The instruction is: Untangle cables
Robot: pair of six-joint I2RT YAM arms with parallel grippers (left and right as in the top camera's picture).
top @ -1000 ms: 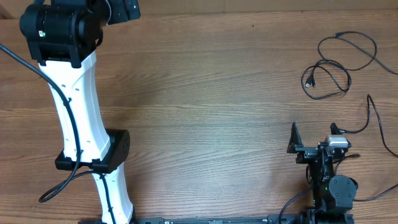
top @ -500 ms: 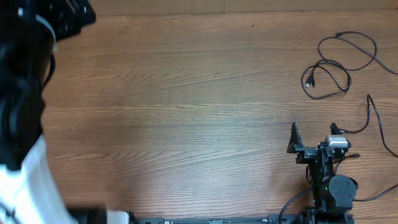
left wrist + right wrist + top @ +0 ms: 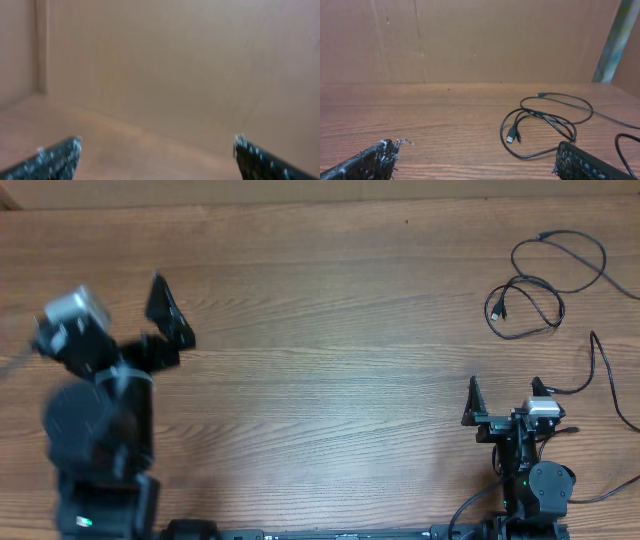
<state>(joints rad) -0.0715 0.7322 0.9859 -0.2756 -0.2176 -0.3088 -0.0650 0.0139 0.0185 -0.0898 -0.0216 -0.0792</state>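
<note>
The cables [image 3: 521, 280] are thin black cords lying in loose overlapping loops at the far right of the wooden table, with a USB plug [image 3: 497, 308] at the near end. They also show in the right wrist view [image 3: 543, 116], ahead and to the right, with the plug [image 3: 511, 135] in front. My right gripper [image 3: 505, 395] is open and empty, short of the cables, and its jaws stand wide apart in its wrist view [image 3: 477, 157]. My left gripper [image 3: 118, 328] is at the far left, blurred, open and empty [image 3: 157, 155], far from the cables.
Another thin black cord [image 3: 603, 365] runs along the right edge beside my right gripper, also at the right edge of the right wrist view [image 3: 620, 145]. A brown wall [image 3: 480, 40] stands behind the table. The left arm's base [image 3: 95, 480] sits at the front left.
My left arm has swung from the back left toward the near side, staying high above the left side of the table, still in motion blur. The right arm and cables have not moved.
</note>
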